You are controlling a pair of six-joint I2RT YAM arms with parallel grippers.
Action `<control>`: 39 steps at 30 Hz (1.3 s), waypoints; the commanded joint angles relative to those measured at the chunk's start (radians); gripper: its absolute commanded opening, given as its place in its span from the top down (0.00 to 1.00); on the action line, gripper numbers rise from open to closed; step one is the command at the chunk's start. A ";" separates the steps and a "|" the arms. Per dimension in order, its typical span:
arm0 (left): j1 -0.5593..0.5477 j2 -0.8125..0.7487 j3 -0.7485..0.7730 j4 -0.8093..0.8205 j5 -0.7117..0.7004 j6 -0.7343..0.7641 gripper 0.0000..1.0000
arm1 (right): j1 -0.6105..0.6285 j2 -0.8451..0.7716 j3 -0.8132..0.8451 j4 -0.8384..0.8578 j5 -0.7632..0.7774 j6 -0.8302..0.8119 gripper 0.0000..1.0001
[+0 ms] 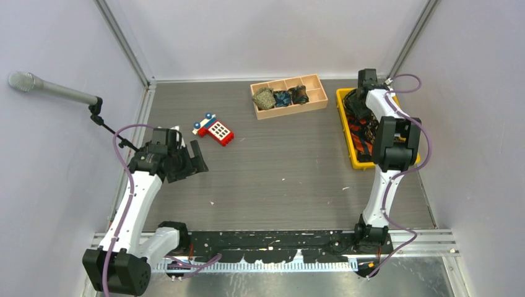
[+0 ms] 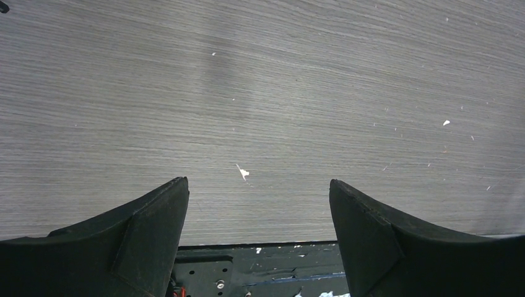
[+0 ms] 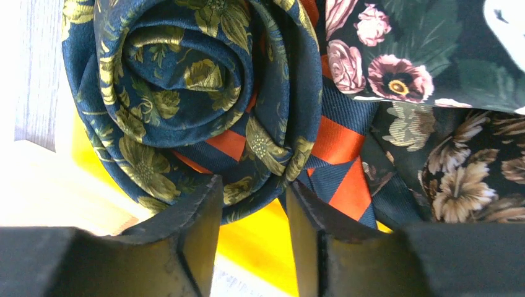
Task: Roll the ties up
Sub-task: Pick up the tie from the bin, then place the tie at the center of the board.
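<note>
The ties lie heaped in a yellow bin [image 1: 344,133] at the back right. In the right wrist view a navy tie with gold flowers [image 3: 186,80] is curled in a loose coil over an orange-and-navy striped tie [image 3: 337,145], with dark floral ties [image 3: 402,68] beside it. My right gripper [image 3: 252,185] reaches down into the bin [image 3: 260,241]. Its jaws are half drawn in, the coil's lower edge just between the fingertips and a gap still showing. My left gripper [image 2: 259,182] hangs open and empty above bare table at the left [image 1: 197,158].
A wooden divided box [image 1: 319,93] at the back holds three rolled ties [image 1: 282,98]. A red-and-blue toy phone [image 1: 215,129] lies left of centre. A microphone [image 1: 49,88] juts in from the left wall. Side walls enclose the table.
</note>
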 commanded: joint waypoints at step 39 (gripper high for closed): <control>-0.002 -0.144 0.005 0.042 0.016 0.010 0.16 | 0.597 -0.573 0.341 -0.220 -0.162 -0.171 0.99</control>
